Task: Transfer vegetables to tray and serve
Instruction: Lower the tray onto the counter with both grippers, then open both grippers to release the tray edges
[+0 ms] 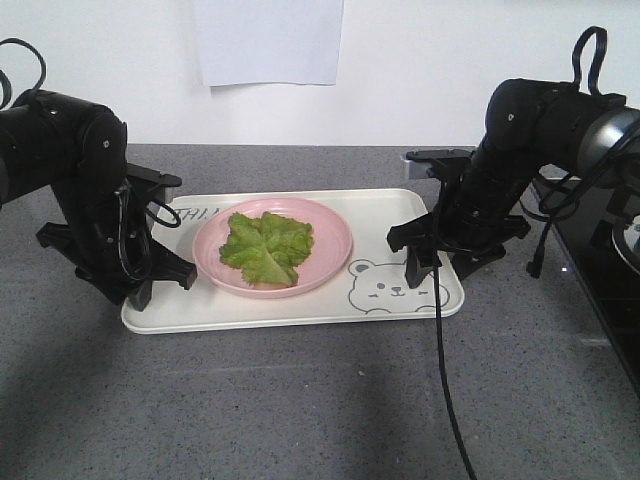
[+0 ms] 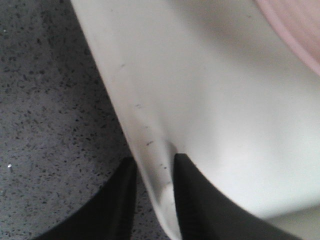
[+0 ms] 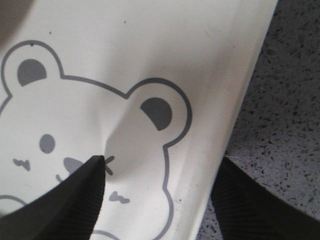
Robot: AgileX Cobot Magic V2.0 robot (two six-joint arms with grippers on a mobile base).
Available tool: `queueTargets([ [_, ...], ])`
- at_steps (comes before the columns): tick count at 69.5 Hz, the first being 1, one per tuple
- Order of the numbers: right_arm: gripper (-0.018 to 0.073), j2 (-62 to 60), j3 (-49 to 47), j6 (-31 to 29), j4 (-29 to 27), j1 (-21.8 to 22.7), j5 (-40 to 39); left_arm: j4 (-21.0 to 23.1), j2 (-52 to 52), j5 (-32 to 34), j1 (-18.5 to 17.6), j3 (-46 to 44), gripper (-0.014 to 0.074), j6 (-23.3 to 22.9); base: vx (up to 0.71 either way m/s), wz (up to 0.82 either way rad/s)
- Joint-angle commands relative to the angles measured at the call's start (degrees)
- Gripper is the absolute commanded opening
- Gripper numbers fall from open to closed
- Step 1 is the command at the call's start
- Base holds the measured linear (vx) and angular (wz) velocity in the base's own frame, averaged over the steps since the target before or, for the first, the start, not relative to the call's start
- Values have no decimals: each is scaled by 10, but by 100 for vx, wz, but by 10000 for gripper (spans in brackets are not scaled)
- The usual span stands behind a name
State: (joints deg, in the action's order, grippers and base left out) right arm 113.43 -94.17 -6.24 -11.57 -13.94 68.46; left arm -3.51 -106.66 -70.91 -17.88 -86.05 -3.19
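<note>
Resting on a speckled grey table before a white wall, the tray is pinched at opposite edges by left tool and right tool.

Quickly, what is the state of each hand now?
Left hand: shut on the tray rim.
Right hand: astride the tray edge; closure cannot be told.

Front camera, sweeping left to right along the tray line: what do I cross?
Left gripper clamped on the edge of the cream-white rectangular plastic tray → round pink plate holding crinkled green lettuce leaves → grey cartoon bear face → right gripper on the opposite edge.
</note>
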Motion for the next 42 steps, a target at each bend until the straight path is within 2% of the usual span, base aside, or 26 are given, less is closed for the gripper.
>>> queueTargets([
  [1, 465, -36, -19, -2, -45, -9, -16, 35, 27, 16, -10, -18, 268, 4, 0, 0],
  [13, 465, -36, -19, 9, -33, -9, -13, 28, 27, 6, -10, -18, 321, 4, 0, 0],
  [42, 465, -43, -20, 34, -5, -9, -13, 16, 27, -13, -10, -18, 325, 2, 0, 0],
])
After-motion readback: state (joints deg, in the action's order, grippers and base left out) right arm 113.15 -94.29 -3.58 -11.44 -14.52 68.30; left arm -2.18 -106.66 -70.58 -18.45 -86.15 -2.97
